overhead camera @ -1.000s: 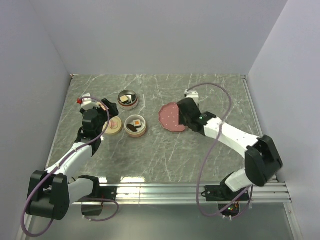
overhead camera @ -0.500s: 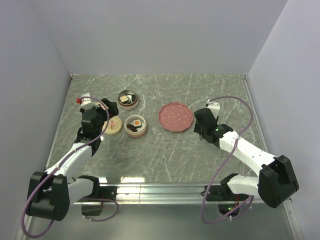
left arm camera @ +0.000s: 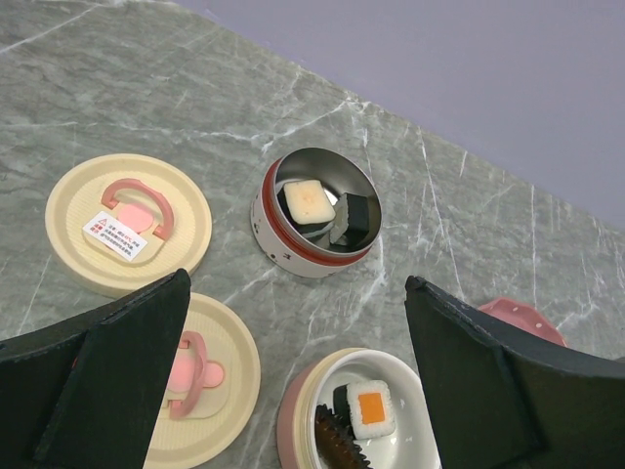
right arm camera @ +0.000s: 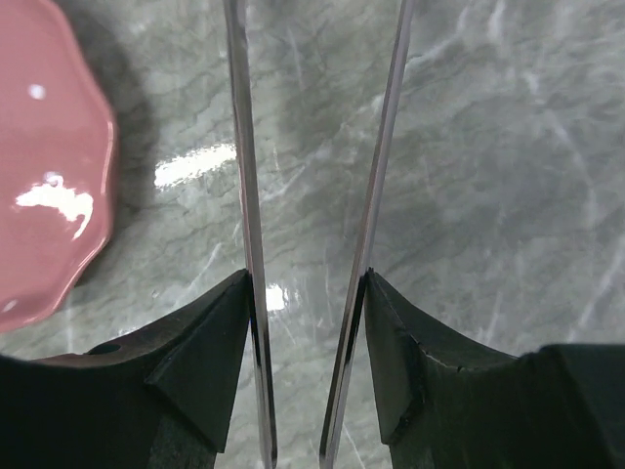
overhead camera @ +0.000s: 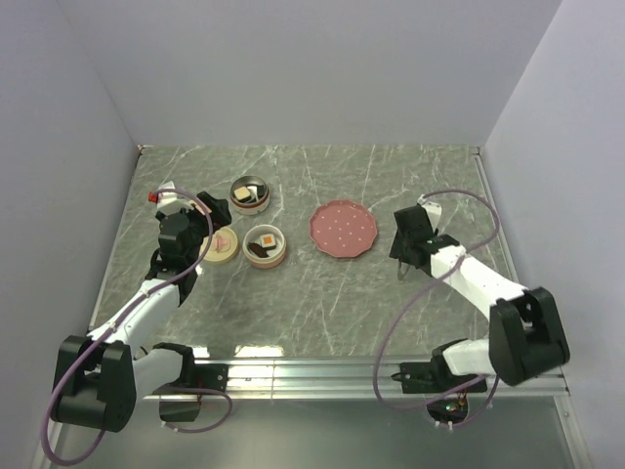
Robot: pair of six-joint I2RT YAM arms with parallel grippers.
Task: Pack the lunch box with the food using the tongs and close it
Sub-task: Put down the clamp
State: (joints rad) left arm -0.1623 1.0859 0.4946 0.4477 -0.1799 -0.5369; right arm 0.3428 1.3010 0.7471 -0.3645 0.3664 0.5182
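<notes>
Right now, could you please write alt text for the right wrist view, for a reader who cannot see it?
The right hand holds metal tongs, one finger pressed outside each arm, above a grey marble table. Part of a pink plate shows at the left edge.

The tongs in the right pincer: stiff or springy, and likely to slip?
The tongs are thin, narrow metal strips, so they probably flex and spring back when squeezed. Their surface looks smooth and shiny, so they could slide within the right pincer. Being long and gripped at one spot, they may swing or twist.
</notes>
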